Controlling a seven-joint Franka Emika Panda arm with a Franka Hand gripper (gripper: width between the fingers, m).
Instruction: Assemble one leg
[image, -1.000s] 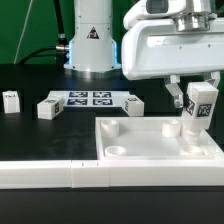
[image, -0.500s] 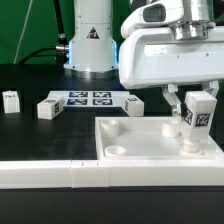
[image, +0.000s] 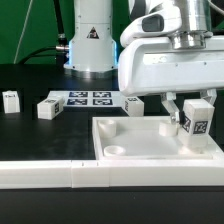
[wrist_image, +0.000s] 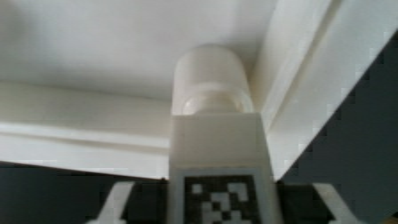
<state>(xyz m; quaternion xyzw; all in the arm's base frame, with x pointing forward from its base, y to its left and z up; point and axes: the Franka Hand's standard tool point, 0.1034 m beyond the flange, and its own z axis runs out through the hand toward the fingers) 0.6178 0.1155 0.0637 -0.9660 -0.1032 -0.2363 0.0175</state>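
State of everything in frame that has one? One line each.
Gripper: shut on leg.
Leg: upright, lower end at a corner of the panel; seating unclear.
Panel: flat on the table, three visible sockets empty.
Loose legs: lying on the table, ungripped.

The leg (wrist_image: 217, 150) has its tag (wrist_image: 221, 201) cut by the edge.

The leg (image: 197, 122) is stood upright on the panel's (image: 150, 146) near corner at the exterior view's right. A block (image: 11, 100) is set far left, with a second block (image: 48, 107) between it and the marker board (image: 90, 98). A long bar (image: 50, 176) is laid nearest.
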